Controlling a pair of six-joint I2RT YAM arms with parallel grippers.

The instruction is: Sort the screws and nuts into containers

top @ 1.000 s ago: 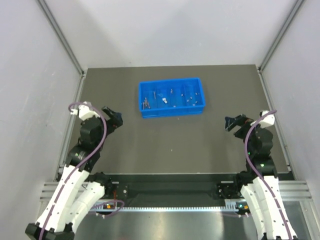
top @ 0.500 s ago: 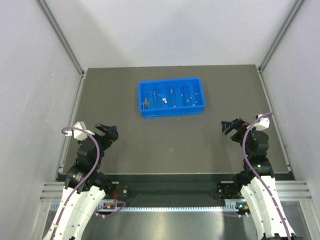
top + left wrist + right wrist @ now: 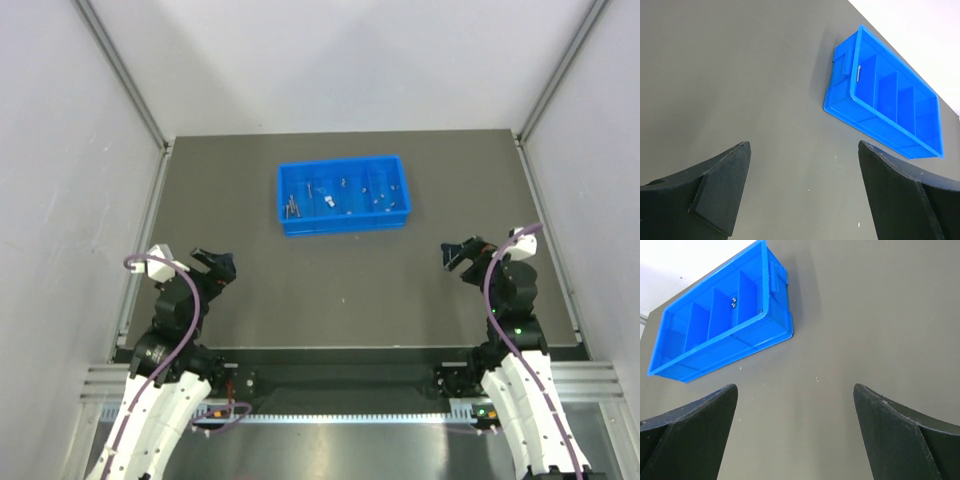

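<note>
The blue tray (image 3: 343, 194) sits at the back middle of the table, split into side-by-side compartments. Small silvery screws (image 3: 291, 205) lie in its left compartment and tiny pieces lie in the others; which are nuts I cannot tell. The tray also shows in the left wrist view (image 3: 885, 102), with one screw (image 3: 859, 73), and in the right wrist view (image 3: 720, 320), with small silvery pieces (image 3: 733, 301). My left gripper (image 3: 214, 266) (image 3: 802, 150) is open and empty at the near left. My right gripper (image 3: 459, 254) (image 3: 795, 390) is open and empty at the near right.
The dark table (image 3: 340, 270) is walled by white panels on three sides, with aluminium posts at the back corners. Both arm bases sit on the rail at the near edge (image 3: 340, 380). Bare table lies between both grippers and the tray.
The left arm has pulled back toward the near edge and lowered its gripper. The right gripper has shifted slightly left and nearer. Over the last half second almost nothing moved.
</note>
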